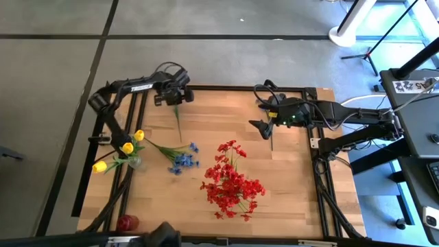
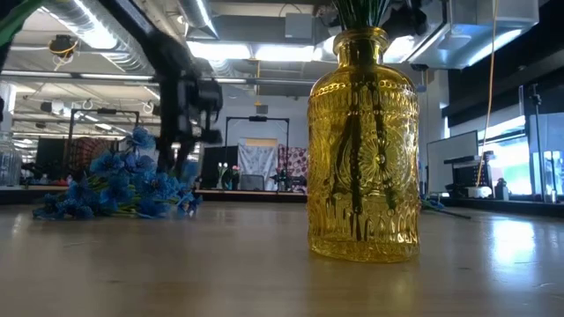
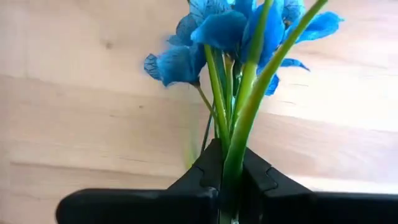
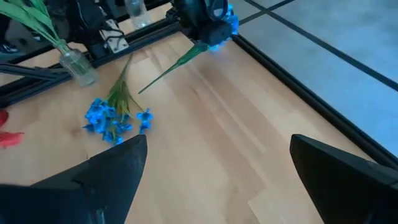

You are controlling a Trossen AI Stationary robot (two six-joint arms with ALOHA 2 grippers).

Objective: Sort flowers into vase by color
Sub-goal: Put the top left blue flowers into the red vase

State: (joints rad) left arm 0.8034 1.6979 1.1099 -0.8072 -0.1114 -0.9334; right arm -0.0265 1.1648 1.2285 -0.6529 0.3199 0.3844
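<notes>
Flowers: a blue sprig (image 3: 245,37) is pinched by its bundled green stems in the left pincer (image 3: 231,186), fingers pressed together on them, at the upper left of the surface (image 1: 288,206) in the high view; the stem trails down toward frame centre. Judged light, thin and springy; blooms soft, so grip belongs on the stems, as here, and low enough that the sprig will not swing. More blue flowers (image 1: 182,160) lie left of centre, red flowers (image 1: 232,184) at lower centre, yellow flowers (image 1: 127,147) in a vase (image 1: 135,162) at far left. Right pincer (image 4: 217,168) spread wide, empty, upper right.
</notes>
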